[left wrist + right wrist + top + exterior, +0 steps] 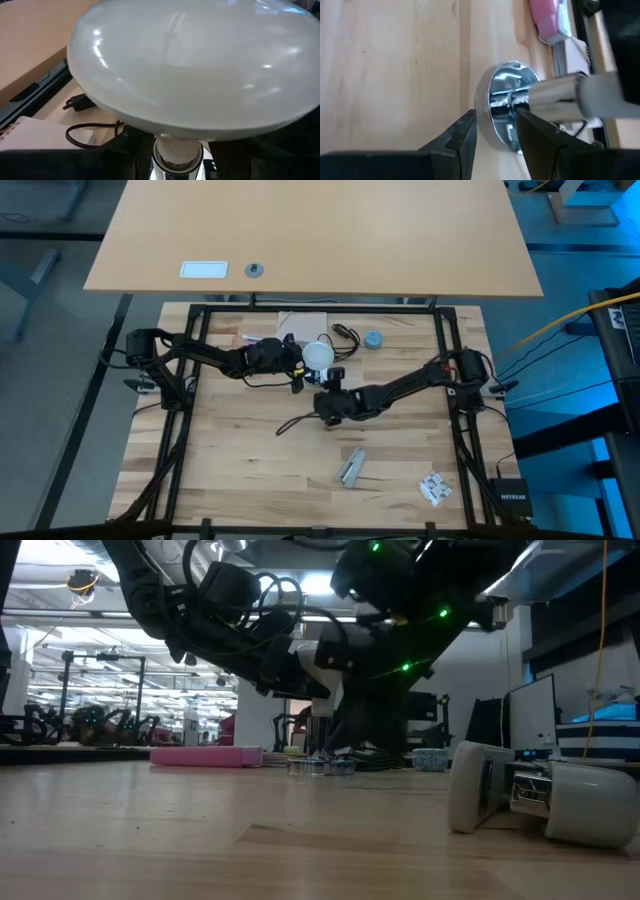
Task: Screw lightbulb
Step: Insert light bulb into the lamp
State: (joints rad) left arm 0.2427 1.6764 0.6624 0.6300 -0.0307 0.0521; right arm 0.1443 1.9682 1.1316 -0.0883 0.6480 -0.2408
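Note:
The frosted-white lightbulb [318, 355] is held above the table's middle, and its globe [190, 65] fills the left wrist view. My left gripper [297, 366] reaches in from the left, under the globe, and is shut on the bulb. Below the bulb's neck is the silvery socket [506, 112], a round shiny disc with a short tube [552, 95] running up to the neck. Its thin black cord [295, 423] trails across the wood. My right gripper [495, 122] comes in from the right and is about to close on the disc. How far the bulb sits in the tube is hidden. My left gripper has the lightbulb by its narrow neck [176, 147], just under the globe, with a dark finger on each side. The fingers come about level from the table's left. The contact itself lies at the view's lower edge. The globe stands above the fingers, clear of the table. My right gripper has the rim of the socket's disc [485, 127] between its two open fingers, one finger behind the disc and one before its shiny face beside the tube. The fingers slant down from the table's right. Whether the disc touches the wood I cannot tell.
A blue-grey cap [373, 339], a white sheet [303, 322] and a pink object [250, 340] lie toward the far edge. A grey metal piece [351, 467] and a small white packet [435, 489] lie near the front. Black frame rails [450, 360] border the wooden top.

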